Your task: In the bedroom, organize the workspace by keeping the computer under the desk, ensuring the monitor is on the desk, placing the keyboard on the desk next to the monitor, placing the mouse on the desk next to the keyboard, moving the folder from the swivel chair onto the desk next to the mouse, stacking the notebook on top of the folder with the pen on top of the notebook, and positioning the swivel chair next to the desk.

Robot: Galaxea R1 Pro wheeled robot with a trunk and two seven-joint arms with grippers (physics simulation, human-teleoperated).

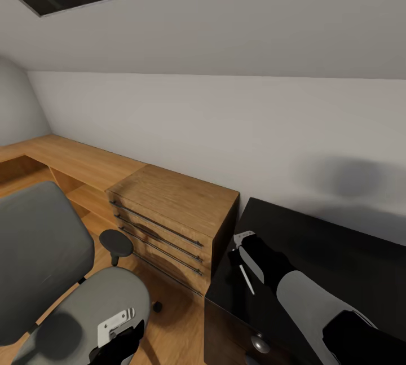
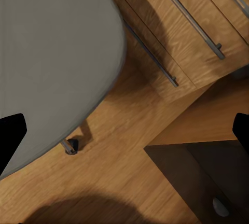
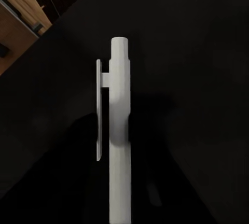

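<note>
Our right fingers (image 1: 243, 252) grip a white pen (image 3: 119, 136) above the desk (image 1: 316, 235). Our left fingers (image 2: 15, 130) are spread open over the chair (image 1: 51, 246).

From my head camera the chair (image 1: 51, 258) runs off the left and bottom edges — its base is mostly out of sight. The desk (image 1: 332, 241) is cut by the right edge, and my right arm covers part of it. The pen (image 3: 118, 130) leaves the right wrist frame at the bottom — I can't tell what grips it. Left fingers (image 2: 11, 136) are clipped at the frame's sides.
</note>
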